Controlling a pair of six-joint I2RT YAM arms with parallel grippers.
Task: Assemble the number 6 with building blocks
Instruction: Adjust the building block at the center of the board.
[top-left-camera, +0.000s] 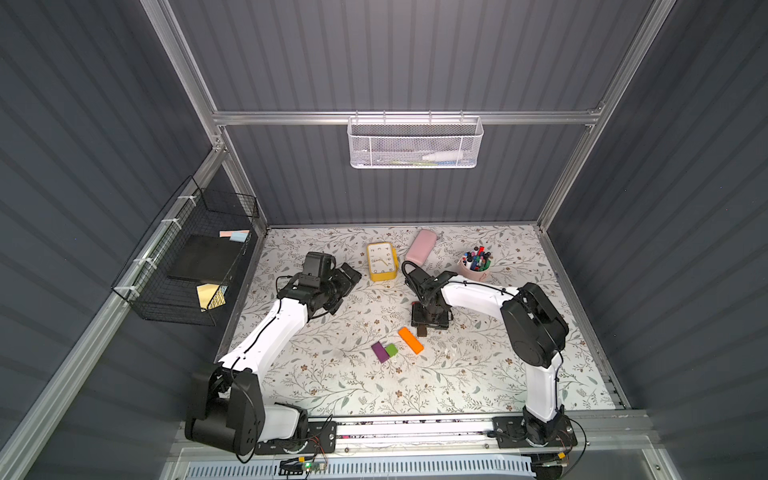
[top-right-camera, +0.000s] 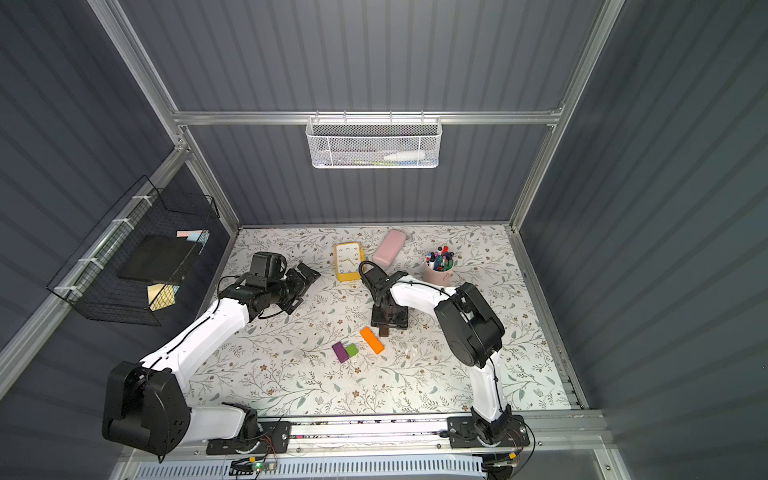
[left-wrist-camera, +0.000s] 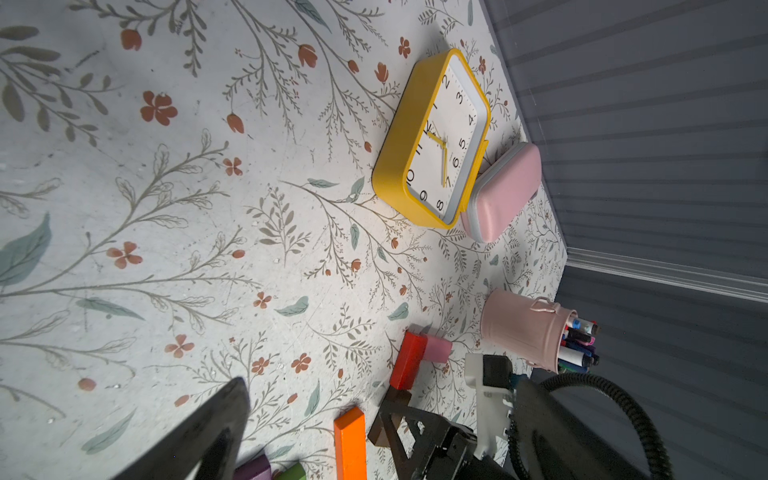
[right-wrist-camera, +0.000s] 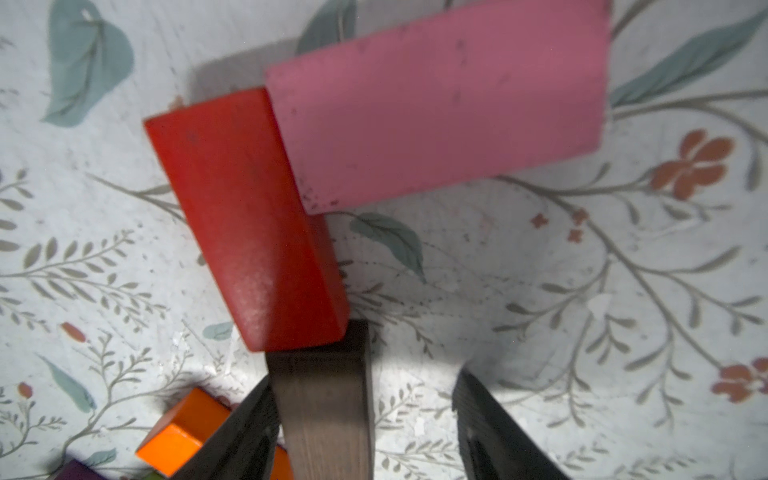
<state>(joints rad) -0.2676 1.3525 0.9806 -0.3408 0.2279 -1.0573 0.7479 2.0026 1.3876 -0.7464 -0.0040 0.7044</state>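
Observation:
In the right wrist view a pink block (right-wrist-camera: 440, 108) and a red block (right-wrist-camera: 249, 220) lie on the table, meeting at a corner. A dark brown block (right-wrist-camera: 328, 411) butts against the red one's near end. My right gripper (right-wrist-camera: 363, 386) points down over the brown block and is open: one finger touches its side, the other stands clear of it. In both top views an orange block (top-left-camera: 410, 340), a purple block (top-left-camera: 379, 352) and a green cube (top-left-camera: 391, 350) lie nearer the front. My left gripper (top-left-camera: 353, 276) hovers open at the left, holding nothing.
A yellow clock (top-left-camera: 381, 262), a rounded pink case (top-left-camera: 421, 246) and a pink cup of markers (top-left-camera: 475, 266) stand behind the right arm. A black wire basket (top-left-camera: 187, 266) hangs on the left wall and a white mesh basket (top-left-camera: 415, 143) on the back wall.

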